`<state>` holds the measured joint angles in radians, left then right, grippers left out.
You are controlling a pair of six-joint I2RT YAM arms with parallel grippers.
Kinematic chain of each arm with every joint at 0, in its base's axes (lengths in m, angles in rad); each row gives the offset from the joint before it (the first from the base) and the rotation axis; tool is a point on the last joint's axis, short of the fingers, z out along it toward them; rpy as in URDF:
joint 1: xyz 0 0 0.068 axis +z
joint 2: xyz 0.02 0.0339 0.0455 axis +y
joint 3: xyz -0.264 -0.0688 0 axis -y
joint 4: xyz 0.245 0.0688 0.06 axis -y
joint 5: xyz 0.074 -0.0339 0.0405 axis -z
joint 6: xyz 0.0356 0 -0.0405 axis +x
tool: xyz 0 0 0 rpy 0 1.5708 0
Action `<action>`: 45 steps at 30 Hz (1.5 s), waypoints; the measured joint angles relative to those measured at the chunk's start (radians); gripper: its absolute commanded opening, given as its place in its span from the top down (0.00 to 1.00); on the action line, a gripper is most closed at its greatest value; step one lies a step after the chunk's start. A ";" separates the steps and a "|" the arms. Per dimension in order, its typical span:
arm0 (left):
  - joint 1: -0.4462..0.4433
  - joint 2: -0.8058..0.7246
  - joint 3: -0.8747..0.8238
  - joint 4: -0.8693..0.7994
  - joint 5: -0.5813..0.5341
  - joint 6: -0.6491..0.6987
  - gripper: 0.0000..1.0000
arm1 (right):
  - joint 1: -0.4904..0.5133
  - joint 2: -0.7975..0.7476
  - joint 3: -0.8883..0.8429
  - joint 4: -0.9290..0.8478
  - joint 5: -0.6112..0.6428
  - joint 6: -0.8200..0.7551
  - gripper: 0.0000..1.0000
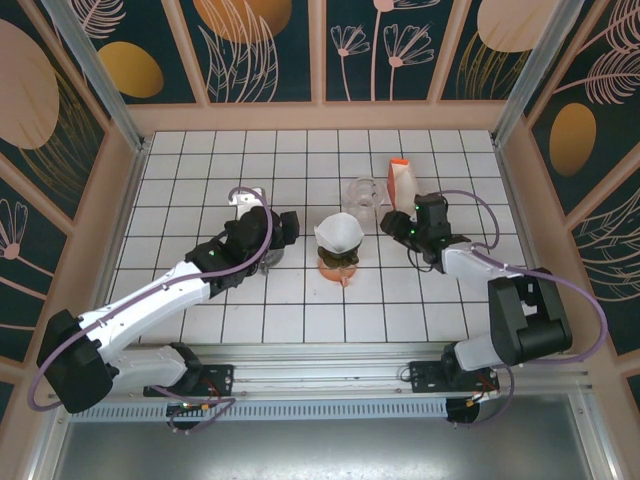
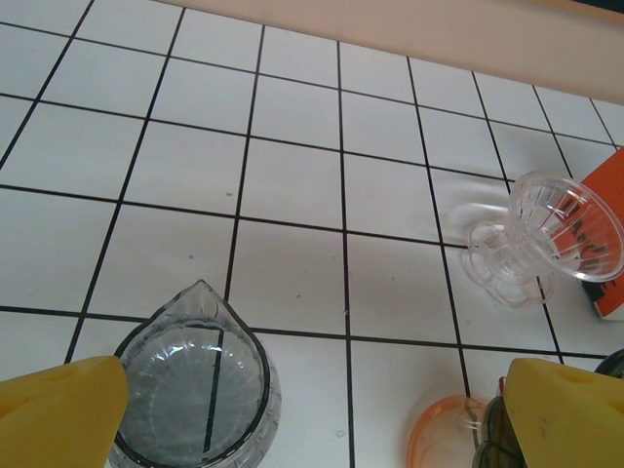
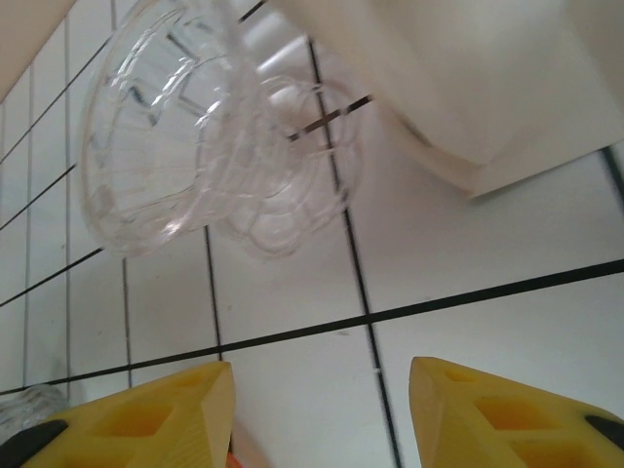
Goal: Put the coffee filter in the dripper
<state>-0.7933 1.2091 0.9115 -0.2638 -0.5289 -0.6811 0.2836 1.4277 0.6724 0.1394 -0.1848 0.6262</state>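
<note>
The coffee filter [image 1: 338, 232] looks light, soft, crushable; pinch its rim. Both empty: left hand [image 2: 317, 400] wide open, right hand [image 3: 320, 385] half-open.

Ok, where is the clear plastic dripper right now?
In the top view the clear plastic dripper stands right of centre, left of the orange-and-white carton.

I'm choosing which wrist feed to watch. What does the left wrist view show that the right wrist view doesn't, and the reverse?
Left wrist view's own: the wide-open left claw, and the rim of an orange dripper at the bottom edge. Right wrist view's own: the right claw, open with bare tile between its fingers. Shared: the glass carafe, the clear dripper standing upright, the box beside it, orange from the left wrist and pale from the right, and the white tiled table.
</note>
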 measured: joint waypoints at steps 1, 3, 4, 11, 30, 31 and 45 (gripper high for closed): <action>0.000 0.000 -0.001 0.000 -0.001 0.000 0.01 | 0.010 0.000 0.000 0.012 0.000 0.007 0.44; 0.000 0.000 -0.001 0.001 -0.005 0.000 0.01 | 0.026 0.000 0.000 0.049 0.000 0.025 0.42; 0.000 0.000 -0.001 0.001 -0.005 0.000 0.01 | 0.028 0.000 0.000 0.065 0.002 0.039 0.41; 0.000 0.000 -0.001 0.001 -0.008 0.000 0.01 | 0.031 0.075 0.042 0.141 0.058 0.177 0.39; 0.040 0.021 0.026 0.017 0.039 0.035 0.01 | 0.053 0.345 0.283 0.198 0.024 0.235 0.39; 0.069 0.026 0.026 0.029 0.063 0.039 0.01 | 0.051 0.360 0.296 0.198 0.013 0.225 0.40; 0.265 0.382 0.265 0.174 0.316 0.143 0.17 | 0.043 0.551 0.512 0.195 -0.161 0.171 0.41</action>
<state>-0.5282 1.5909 1.1767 -0.0898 -0.2131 -0.5377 0.3271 1.9785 1.1843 0.3344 -0.3462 0.7967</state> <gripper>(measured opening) 0.862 0.595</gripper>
